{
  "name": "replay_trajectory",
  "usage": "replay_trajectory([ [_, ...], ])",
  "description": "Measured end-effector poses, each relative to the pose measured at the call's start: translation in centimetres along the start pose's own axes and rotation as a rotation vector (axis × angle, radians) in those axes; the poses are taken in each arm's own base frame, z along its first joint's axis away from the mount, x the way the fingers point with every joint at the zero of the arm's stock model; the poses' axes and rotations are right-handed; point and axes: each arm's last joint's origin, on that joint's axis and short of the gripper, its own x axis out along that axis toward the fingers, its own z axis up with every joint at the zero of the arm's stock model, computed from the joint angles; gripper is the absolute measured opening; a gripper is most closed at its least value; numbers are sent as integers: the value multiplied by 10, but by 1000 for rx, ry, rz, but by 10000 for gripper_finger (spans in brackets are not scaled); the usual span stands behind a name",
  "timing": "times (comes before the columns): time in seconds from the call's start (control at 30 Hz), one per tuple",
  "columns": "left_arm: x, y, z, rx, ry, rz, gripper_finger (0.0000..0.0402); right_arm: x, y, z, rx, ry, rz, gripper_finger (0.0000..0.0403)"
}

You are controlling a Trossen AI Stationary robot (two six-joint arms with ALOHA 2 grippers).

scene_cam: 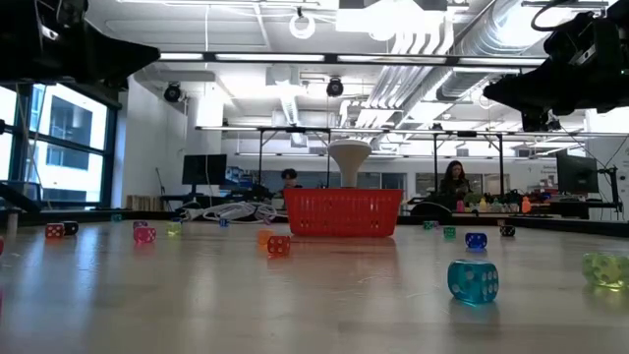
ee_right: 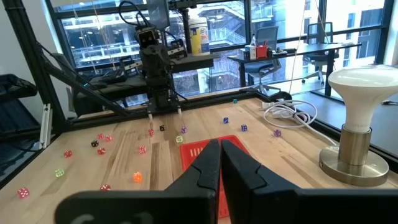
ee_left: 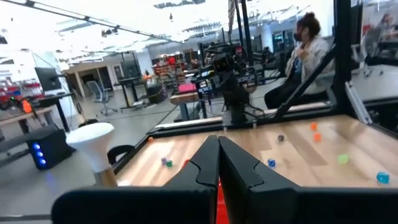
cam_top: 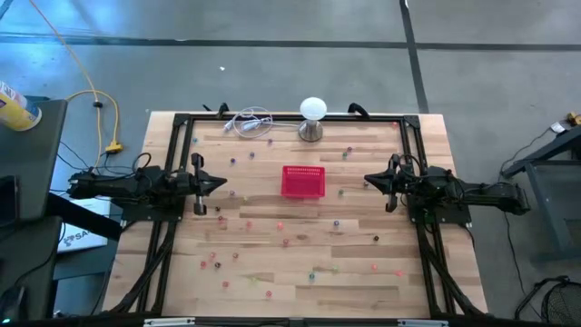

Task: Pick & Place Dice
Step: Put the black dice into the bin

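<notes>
On the left, our left gripper (cam_top: 221,182) hangs over the table with its two fingers pressed tight together and nothing between them. It points toward the middle.

The dice (cam_top: 279,224) lie all over the wooden table (cam_top: 427,272). They are tiny and come in red, pink, green, blue and dark. Most sit in the near half, and a few lie far back by the white lamp (cam_top: 312,110) and the white cord (cam_top: 247,123). From table height we see a see-through blue die (scene_cam: 473,280) close by and an orange one (scene_cam: 278,245) in front of the red basket (cam_top: 303,182). The basket stands in the middle, between our two arms. We cannot tell if any dice are inside it yet.

We think the dice are light, hard and smooth, so they may slip or pop out of a pinch. We should open the fingers a little, come straight down over one die, and squeeze two flat sides, not the corners. A die standing apart from the others looks easiest.

On the right, our right gripper (cam_top: 368,180) is also clenched on nothing, facing the basket.
</notes>
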Motion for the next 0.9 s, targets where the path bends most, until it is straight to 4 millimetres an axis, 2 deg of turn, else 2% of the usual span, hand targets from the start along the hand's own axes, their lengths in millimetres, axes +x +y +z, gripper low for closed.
replay_trajectory([
  [0.23,0,0,0,13,-1,0,0,0,0,0,5,0,0,3],
  [0.43,0,0,1,-13,-5,1,0,0,0,0,224,0,1,3],
  [0.6,0,0,1,-108,-6,0,0,0,0,1,272,-8,4,3],
  [0.77,1,0,0,-139,2,-1,0,0,1,3,419,-25,27,3],
  [0.9,1,0,0,-164,0,-1,0,0,4,3,348,-4,121,3],
])
